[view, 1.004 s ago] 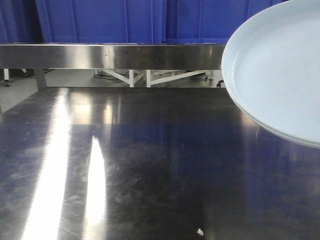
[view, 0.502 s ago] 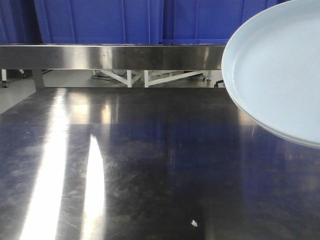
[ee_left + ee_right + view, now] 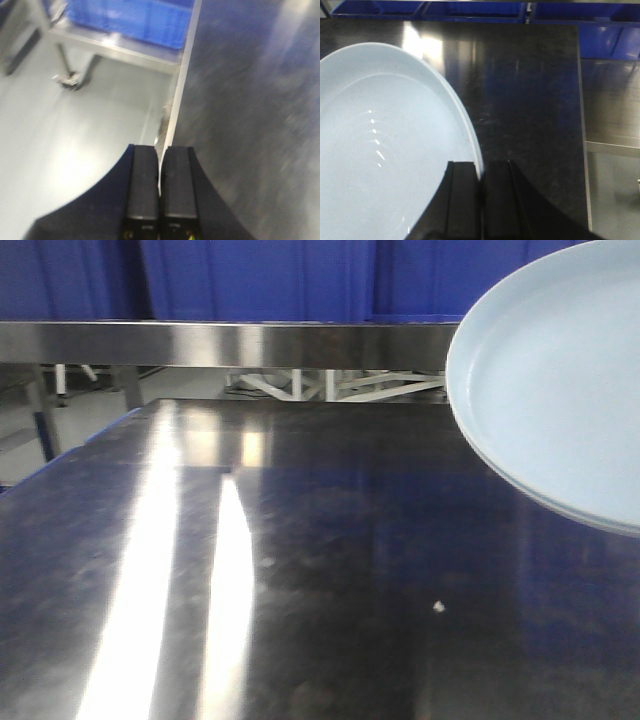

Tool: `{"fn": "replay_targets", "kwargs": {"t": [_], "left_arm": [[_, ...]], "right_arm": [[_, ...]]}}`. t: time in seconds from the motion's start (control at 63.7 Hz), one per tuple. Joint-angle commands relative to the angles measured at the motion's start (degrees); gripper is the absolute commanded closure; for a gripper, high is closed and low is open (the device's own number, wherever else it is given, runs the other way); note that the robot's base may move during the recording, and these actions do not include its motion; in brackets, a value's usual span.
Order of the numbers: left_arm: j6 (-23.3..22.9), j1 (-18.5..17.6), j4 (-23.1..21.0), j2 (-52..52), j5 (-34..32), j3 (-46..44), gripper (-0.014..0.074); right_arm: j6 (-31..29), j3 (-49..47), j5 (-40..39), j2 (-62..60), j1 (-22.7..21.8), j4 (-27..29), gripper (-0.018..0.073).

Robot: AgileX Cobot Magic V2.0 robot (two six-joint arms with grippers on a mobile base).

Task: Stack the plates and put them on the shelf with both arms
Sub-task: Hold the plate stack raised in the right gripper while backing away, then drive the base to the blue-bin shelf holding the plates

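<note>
One pale bluish-white plate hangs above the dark steel tabletop (image 3: pixel 330 570) at the right of the front view, with a single rim showing. In the right wrist view my right gripper (image 3: pixel 481 167) is shut on the rim of the plate (image 3: pixel 385 150). The shelf shows as a long brushed steel front rail (image 3: pixel 250 343) across the back. My left gripper (image 3: pixel 160 150) is shut with nothing in it, hanging over the table's left edge (image 3: pixel 182 75). Neither gripper shows in the front view.
Big blue crates (image 3: pixel 270 280) stand behind the shelf rail. White roller frames (image 3: pixel 330 385) show under the rail. A blue crate (image 3: pixel 130 20) on a steel rack and grey floor (image 3: pixel 75 135) lie left of the table. A small white speck (image 3: pixel 437 607) lies on the tabletop.
The whole scene has slid to the right in the front view, and the table's left edge and floor now show. The plate keeps its place in the frame.
</note>
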Motion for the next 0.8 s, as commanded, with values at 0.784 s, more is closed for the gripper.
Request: {"fn": "replay_targets", "kwargs": {"t": [0.784], "left_arm": [[-0.34,-0.30,-0.41,-0.17,-4.06,-1.57,0.0514]], "right_arm": [[-0.04,-1.77,-5.23,-0.38,-0.16,-0.64,0.0502]]}}
